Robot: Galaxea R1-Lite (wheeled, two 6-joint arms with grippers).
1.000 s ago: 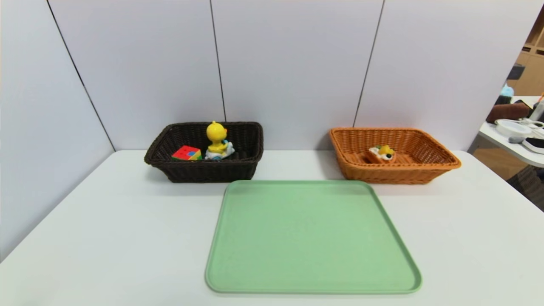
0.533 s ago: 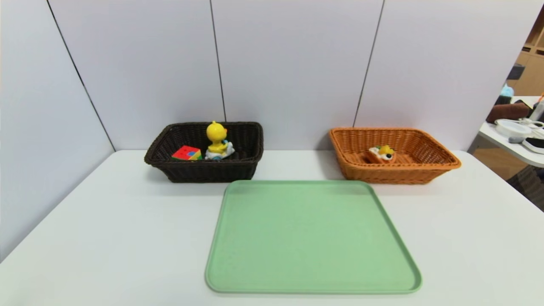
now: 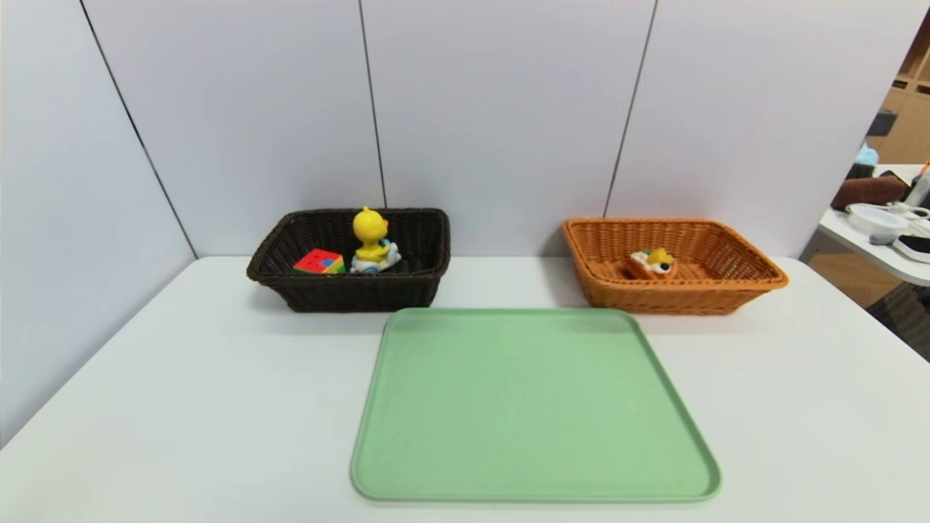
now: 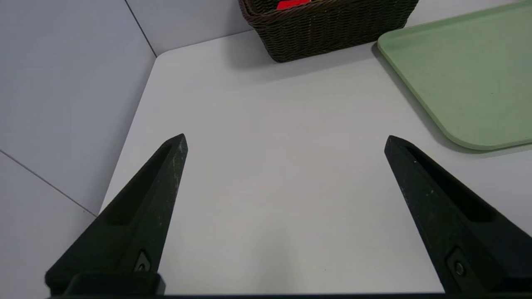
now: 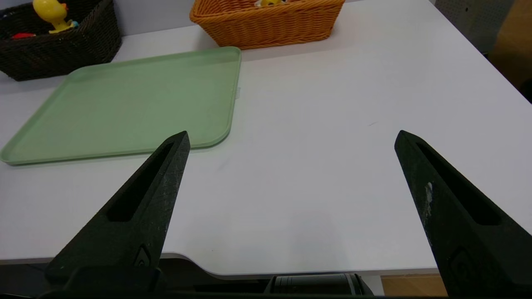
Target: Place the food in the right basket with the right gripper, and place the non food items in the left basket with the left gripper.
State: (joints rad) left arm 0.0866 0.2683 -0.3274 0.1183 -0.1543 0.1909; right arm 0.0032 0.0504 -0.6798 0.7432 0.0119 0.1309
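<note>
While the head view omits them, wrist views show the left claw (image 4: 286, 135) and right claw (image 5: 294, 131) spread empty.

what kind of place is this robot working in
Probably a lab or workshop test station: a white table boxed in by plain pale panels, a flat green rectangular tray set out with toys in wicker baskets, and a cluttered white side table beyond the right edge.
</note>
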